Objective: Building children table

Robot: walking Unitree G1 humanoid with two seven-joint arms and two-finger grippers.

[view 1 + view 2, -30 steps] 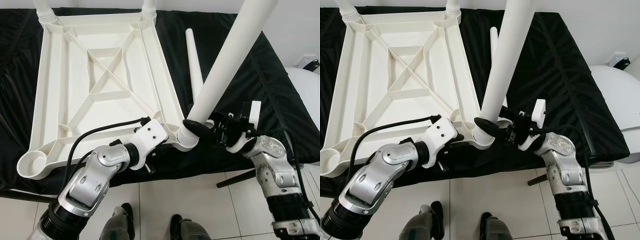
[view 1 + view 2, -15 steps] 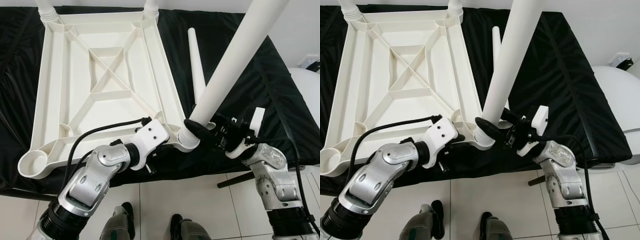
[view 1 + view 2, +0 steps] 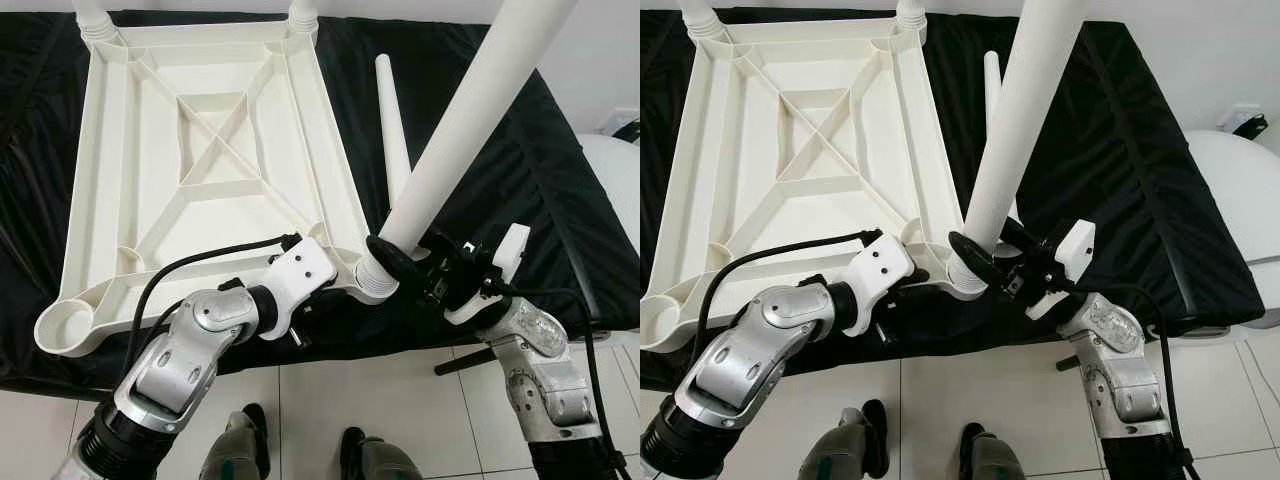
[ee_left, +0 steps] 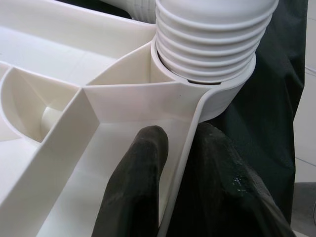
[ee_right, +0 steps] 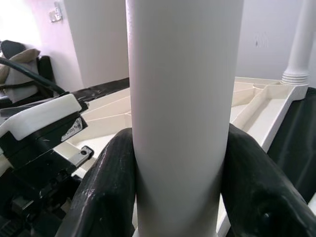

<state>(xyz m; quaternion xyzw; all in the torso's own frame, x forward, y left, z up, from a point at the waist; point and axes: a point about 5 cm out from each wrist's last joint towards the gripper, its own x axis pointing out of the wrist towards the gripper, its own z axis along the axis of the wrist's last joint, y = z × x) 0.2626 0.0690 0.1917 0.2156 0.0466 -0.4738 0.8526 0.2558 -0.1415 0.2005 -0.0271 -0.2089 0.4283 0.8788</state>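
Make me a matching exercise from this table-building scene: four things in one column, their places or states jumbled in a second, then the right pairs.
Things
1. left gripper
2. right gripper
3. loose table leg
4. near-left corner socket

States
A. lying flat on the black cloth
B. empty, no leg in it
C. pinching the rim of the upturned tabletop
D. closed round the leg standing in the near-right socket

Pairs: 1-C, 2-D, 3-A, 4-B
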